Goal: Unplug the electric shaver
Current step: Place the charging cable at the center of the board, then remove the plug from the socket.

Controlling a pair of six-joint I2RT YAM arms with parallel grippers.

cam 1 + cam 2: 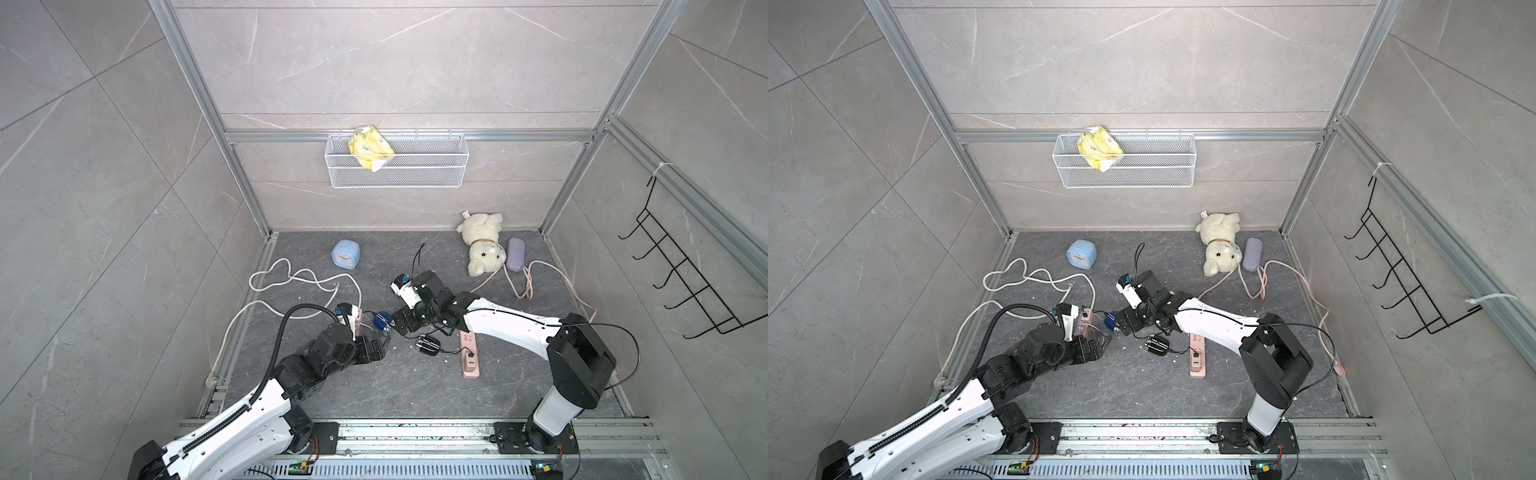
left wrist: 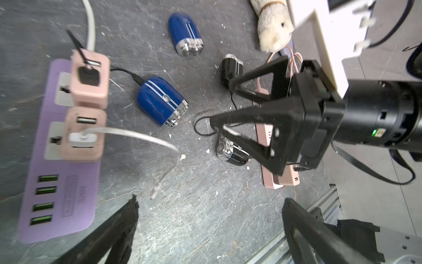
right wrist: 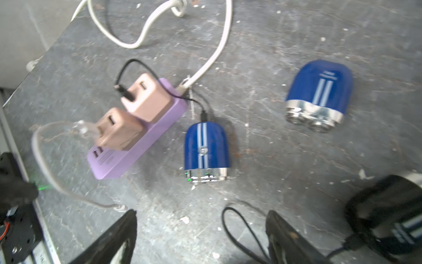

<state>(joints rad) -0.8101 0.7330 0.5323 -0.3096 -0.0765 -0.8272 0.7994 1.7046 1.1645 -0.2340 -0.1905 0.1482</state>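
Note:
A blue electric shaver (image 2: 161, 100) lies on the dark floor with a black cable (image 2: 124, 72) running from it to a pink adapter (image 2: 89, 78) on the purple power strip (image 2: 57, 182). A second blue shaver (image 2: 185, 34) lies apart with no cable. A clear cable (image 2: 146, 139) hangs from the other pink adapter (image 2: 82, 134), its free end loose on the floor. My left gripper (image 2: 211, 201) is open over bare floor beside that end. My right gripper (image 3: 202, 213) is open just short of the plugged shaver (image 3: 206, 150), holding nothing.
Two black shavers (image 2: 231, 153) (image 2: 230, 68) and a pink power strip (image 1: 469, 357) lie under the right arm. A plush bear (image 1: 482, 245), a purple case (image 1: 516, 254) and a blue clock (image 1: 345, 255) sit near the back. White cord (image 1: 291, 278) loops at the left.

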